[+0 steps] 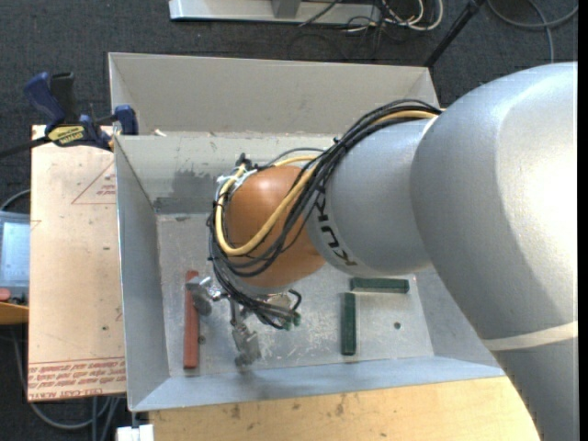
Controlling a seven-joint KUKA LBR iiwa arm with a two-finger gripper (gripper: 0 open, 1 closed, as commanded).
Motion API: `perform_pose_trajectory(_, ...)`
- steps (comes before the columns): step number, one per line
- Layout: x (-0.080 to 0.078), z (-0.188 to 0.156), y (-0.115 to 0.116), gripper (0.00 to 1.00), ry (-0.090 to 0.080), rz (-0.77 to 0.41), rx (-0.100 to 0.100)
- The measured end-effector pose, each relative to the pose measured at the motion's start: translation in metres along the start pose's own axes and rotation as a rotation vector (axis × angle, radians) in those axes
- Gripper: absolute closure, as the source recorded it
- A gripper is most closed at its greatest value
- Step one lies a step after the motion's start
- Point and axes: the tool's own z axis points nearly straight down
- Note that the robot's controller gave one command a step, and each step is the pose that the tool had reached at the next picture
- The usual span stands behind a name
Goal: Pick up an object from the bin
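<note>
Pincer (243, 336) pointing down near bin (138, 274) floor, right of red stick (191, 327)

The bin (138, 246) is lit brightly and evenly from overhead. Only soft shadow is cast on the floor around the gripper (243, 349). A mild sheen is seen on the arm (514, 200) beyond it.

Bin (136, 274) floor mostly bare. Arm (395, 200) with orange cover (255, 202) and cables (241, 274) overhangs middle and right rear, closing entry from above there. Gripper (244, 345) low near front wall, left of centre.

Left side: red-brown stick (191, 331) lies lengthwise near left wall, narrow gap to gripper.

Right side: lengthwise green bar (348, 323), crosswise green bar (378, 286) at its far end; contact between them unclear.

Open floor: strip between gripper and lengthwise green bar, front right corner, rear left corner.
</note>
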Motion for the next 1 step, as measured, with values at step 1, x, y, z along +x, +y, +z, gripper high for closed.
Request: perform_pose_trajectory(1, -0.0207, -0.0309, 0.0439, 0.0, 0.0, -0.379, -0.001)
